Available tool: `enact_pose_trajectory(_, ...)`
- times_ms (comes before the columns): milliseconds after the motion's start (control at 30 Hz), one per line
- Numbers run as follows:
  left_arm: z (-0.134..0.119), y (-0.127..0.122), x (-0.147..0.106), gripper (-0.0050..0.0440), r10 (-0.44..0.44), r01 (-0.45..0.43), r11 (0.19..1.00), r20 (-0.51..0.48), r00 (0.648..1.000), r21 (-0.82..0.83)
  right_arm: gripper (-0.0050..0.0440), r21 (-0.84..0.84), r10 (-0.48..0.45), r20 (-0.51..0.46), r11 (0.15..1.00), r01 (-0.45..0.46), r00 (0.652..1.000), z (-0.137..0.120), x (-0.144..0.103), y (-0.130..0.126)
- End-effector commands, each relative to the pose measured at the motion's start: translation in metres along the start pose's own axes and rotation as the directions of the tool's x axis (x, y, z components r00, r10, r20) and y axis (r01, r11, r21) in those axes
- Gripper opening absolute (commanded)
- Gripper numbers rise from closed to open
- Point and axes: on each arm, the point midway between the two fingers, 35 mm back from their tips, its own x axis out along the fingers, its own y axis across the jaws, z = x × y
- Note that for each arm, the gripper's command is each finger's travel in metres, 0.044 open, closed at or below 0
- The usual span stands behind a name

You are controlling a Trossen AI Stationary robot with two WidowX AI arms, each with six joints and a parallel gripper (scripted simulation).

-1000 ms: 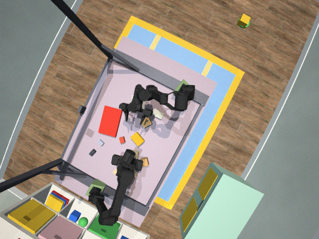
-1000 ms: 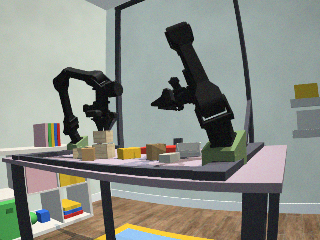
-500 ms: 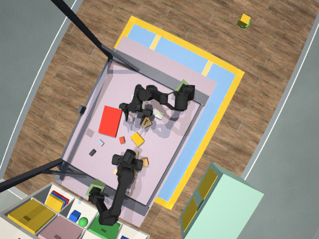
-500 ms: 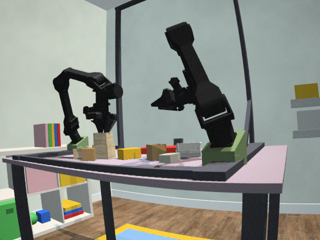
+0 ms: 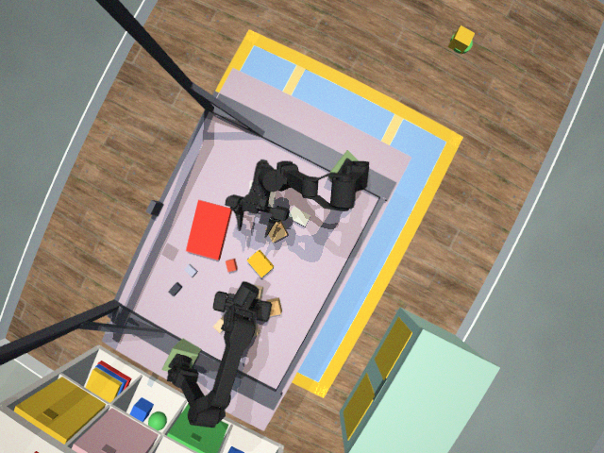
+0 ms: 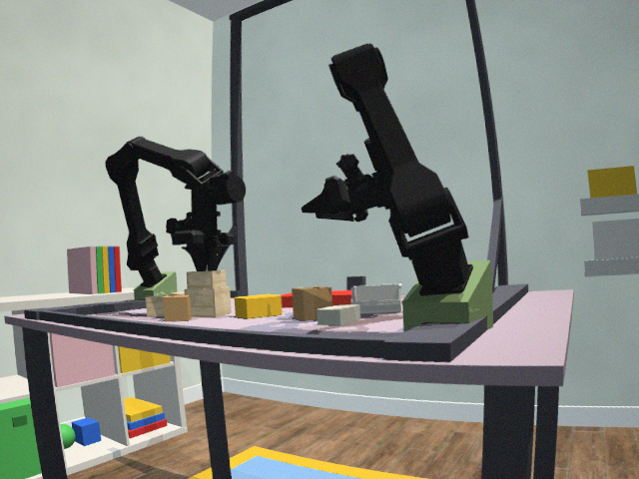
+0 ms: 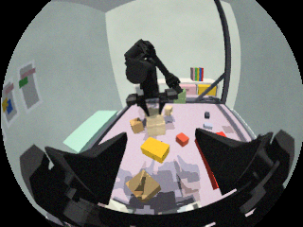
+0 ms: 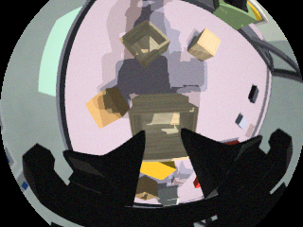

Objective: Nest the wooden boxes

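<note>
Well, my right gripper (image 5: 242, 302) (image 6: 207, 268) (image 7: 153, 115) (image 8: 163, 132) is part-open, fingertips inside the upper wooden box (image 6: 206, 280) (image 8: 161, 148), holding it from within; its underside seat in the lower box (image 6: 206, 303) (image 7: 155, 128) is hidden. From those jaws in the right wrist view, a tan box (image 8: 108, 106) sits at ten o'clock, an open box (image 8: 146, 43) at twelve. My left gripper (image 5: 253, 232) (image 6: 322, 198) (image 7: 161, 134) is wide open, holding nothing.

In the right wrist view, we see grainy, matt wood on the open box (image 8: 163, 142) at the centre and the small open box (image 8: 158, 54) near the top; the worktop (image 5: 311, 293) (image 6: 536, 324) (image 7: 189, 113) (image 8: 90, 71) looks smooth and matt.
</note>
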Motion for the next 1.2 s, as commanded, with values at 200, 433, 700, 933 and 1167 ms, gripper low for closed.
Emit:
enact_pose_trajectory(200, 0.004, 0.000, -0.001, 0.0400, 0.001, -0.001, 1.000, 0.003, 1.000, -0.012, 0.0285, -0.004, 0.004, -0.007, 1.000, -0.004, 1.000, -0.002, 0.013, 0.001)
enact_pose_trajectory(433, 0.004, 0.000, -0.001, 0.0400, 0.001, -0.001, 1.000, 0.003, 1.000, -0.012, 0.0285, -0.004, 0.005, -0.007, 1.000, -0.005, 1.000, -0.002, 0.021, 0.001)
enact_pose_trajectory(700, 0.004, 0.000, -0.001, 0.0400, 0.001, -0.001, 1.000, 0.003, 1.000, -0.012, 0.0285, -0.004, 0.005, -0.007, 1.000, -0.005, 1.000, -0.002, 0.032, 0.001)
enact_pose_trajectory(933, 0.004, 0.000, -0.001, 0.0400, 0.001, -0.001, 1.000, 0.003, 1.000, -0.012, 0.0285, -0.004, 0.006, -0.012, 1.000, -0.006, 1.000, -0.003, 0.036, 0.002)
enact_pose_trajectory(1167, 0.004, 0.000, -0.001, 0.0400, 0.001, -0.001, 1.000, 0.003, 1.000, -0.012, 0.0285, 0.001, 0.009, -0.019, 1.000, -0.009, 1.000, -0.002, 0.037, 0.003)
